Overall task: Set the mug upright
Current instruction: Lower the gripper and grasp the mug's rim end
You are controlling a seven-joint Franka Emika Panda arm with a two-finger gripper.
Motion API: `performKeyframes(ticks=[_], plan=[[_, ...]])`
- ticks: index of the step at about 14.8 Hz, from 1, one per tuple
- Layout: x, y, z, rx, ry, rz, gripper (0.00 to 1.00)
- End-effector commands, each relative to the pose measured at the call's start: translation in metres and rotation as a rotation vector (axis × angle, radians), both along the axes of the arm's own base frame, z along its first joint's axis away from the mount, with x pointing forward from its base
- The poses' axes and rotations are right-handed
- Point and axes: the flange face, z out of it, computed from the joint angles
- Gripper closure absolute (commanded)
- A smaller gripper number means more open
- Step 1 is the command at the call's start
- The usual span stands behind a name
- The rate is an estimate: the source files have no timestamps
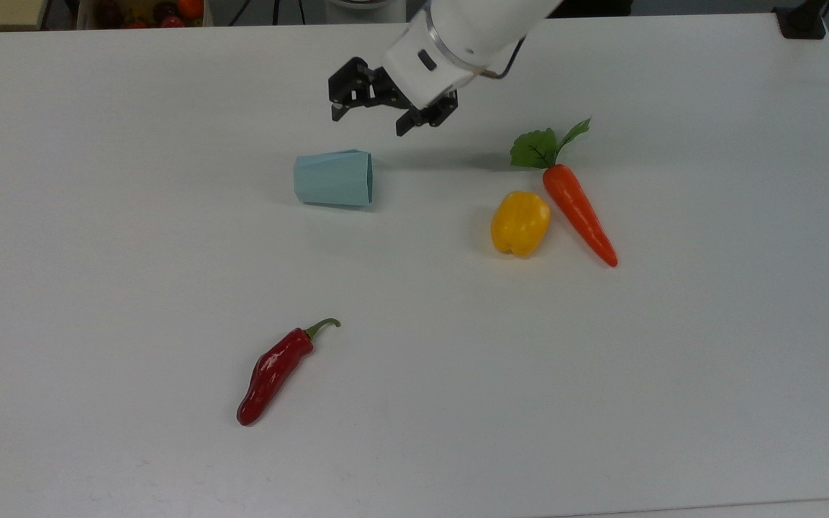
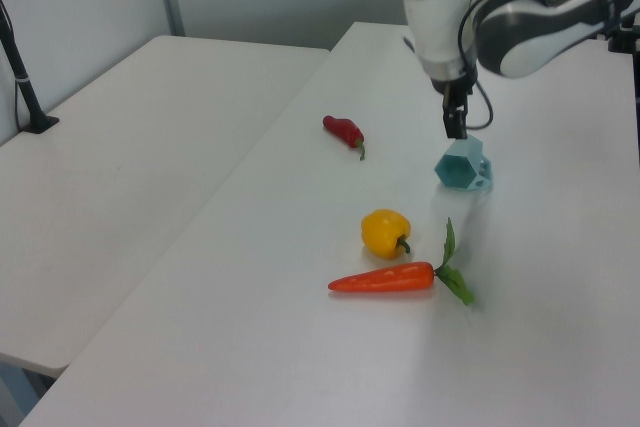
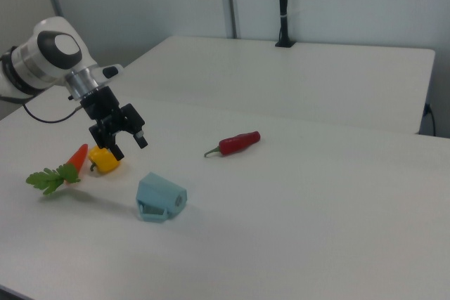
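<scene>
The mug (image 1: pixel 332 178) lies on its side on the counter (image 1: pixel 98 252), rim toward the top view's right, handle seemingly on its far side. The claw (image 1: pixel 369 121) hangs high and off to one side of it — spread wide, holding nothing. Best to come down over the rim end, pinch one wall there, then lift and swing the base down — slowly, since faceted sides may slip.

Pincer (image 1: pixel 368 125) agape high and to the side of sideways mug (image 1: pixel 333 178)
</scene>
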Motion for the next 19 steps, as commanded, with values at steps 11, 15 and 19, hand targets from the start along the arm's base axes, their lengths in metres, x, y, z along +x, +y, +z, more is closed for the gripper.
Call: performKeyframes(ticks=[11, 15, 19], plan=[[-0.004, -0.009, -0.123, -0.395, -0.001, -0.105, 0.43], [-0.007, -0.011, -0.126, -0.403, 0.011, -0.104, 0.83], [-0.003, -0.019, -0.106, -0.396, -0.009, -0.12, 1.0]])
